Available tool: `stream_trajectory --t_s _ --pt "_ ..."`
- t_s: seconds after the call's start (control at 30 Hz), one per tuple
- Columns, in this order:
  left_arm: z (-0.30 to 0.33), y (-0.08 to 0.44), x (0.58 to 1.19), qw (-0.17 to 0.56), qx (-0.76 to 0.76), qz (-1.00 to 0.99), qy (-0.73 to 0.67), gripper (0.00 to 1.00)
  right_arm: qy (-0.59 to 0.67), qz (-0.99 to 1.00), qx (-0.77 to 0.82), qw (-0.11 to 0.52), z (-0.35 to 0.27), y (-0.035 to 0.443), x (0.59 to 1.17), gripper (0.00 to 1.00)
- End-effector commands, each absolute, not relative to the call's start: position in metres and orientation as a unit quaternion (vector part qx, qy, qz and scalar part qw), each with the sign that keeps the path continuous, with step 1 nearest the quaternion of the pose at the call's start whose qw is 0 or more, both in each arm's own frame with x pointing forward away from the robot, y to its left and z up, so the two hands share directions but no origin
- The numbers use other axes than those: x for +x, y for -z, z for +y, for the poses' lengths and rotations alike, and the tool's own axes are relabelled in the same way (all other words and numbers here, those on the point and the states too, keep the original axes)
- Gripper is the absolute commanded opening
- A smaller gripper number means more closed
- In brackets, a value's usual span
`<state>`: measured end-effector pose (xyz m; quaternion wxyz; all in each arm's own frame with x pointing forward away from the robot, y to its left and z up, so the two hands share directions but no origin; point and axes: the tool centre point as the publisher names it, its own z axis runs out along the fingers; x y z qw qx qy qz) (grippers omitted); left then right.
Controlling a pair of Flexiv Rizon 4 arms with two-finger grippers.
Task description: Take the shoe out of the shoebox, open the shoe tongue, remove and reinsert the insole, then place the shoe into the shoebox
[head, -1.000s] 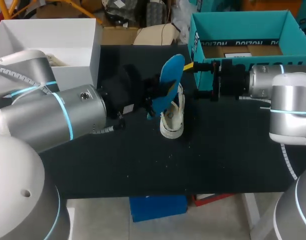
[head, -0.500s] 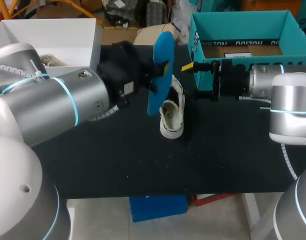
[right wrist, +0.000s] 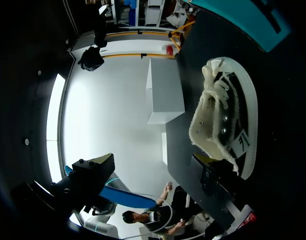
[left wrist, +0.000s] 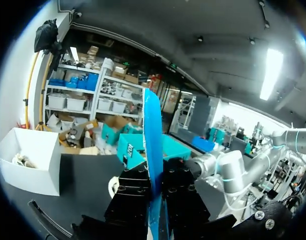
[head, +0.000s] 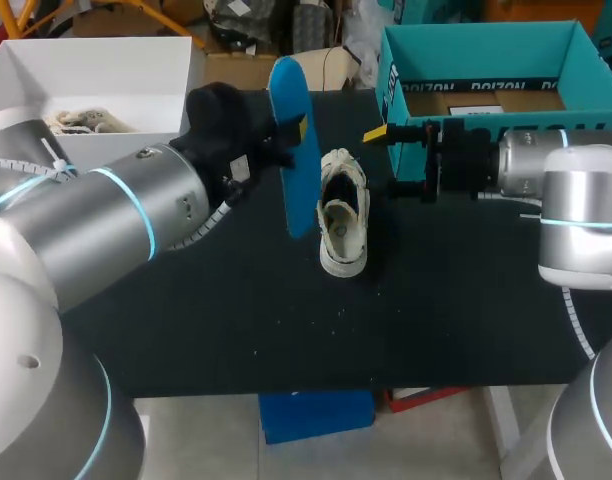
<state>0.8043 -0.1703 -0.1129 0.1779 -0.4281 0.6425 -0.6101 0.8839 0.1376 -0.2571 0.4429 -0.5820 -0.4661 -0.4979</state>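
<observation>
Both left fingers [left wrist: 135, 197]: clamped on flat blue foam insole [head: 293, 150], held upright
Right fingers [head: 374, 132]: spread, empty
Cream lace-up shoe [head: 343, 215]: on black worktop [head: 286, 320], beside insole
Reinsertion: lead with toe end, keep insole unbent

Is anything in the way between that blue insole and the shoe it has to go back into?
Nothing visible does. The blue insole, held in the left gripper, hangs beside the shoe; the right gripper is at the shoe's other side.
</observation>
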Motion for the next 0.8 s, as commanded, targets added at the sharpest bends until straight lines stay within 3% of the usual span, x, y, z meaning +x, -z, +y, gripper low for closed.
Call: stream_trajectory --t_s 0.03,0.8 --pt "-0.154 0.115 0.8 0.168 -0.464 0.624 0.606 0.0 0.498 -0.465 -0.583 0.442 0.139 0.257 0.884 1.0" --pt "-0.149 0.105 0.795 0.195 -0.422 0.633 0.619 0.0 0.498 -0.465 -0.583 0.442 0.139 0.257 0.884 1.0"
